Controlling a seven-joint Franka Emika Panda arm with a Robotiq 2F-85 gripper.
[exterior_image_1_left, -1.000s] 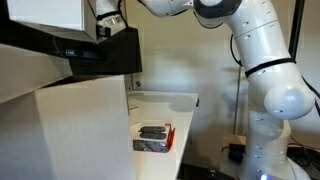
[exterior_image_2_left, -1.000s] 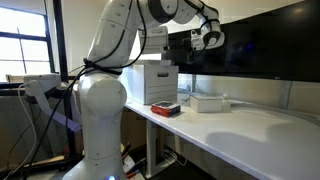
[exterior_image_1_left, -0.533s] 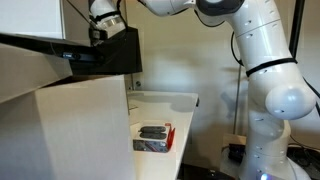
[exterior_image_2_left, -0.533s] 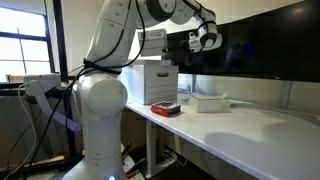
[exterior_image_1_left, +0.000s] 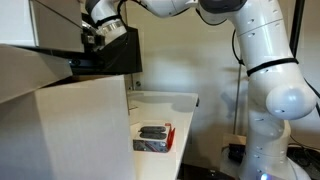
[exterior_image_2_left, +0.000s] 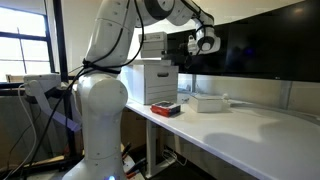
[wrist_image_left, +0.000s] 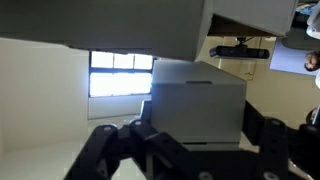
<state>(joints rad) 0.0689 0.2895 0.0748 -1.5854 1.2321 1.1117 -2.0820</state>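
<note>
We see the gripper (exterior_image_2_left: 205, 40) high above the counter (exterior_image_2_left: 250, 128), wide open, right at a smaller white box above the white storage box (exterior_image_2_left: 155, 85). We cannot tell whether it pinches the smaller box. The lid lies askew on top of the storage box. A small red-and-black box (exterior_image_2_left: 166, 108) lies just beside the storage box.
</note>
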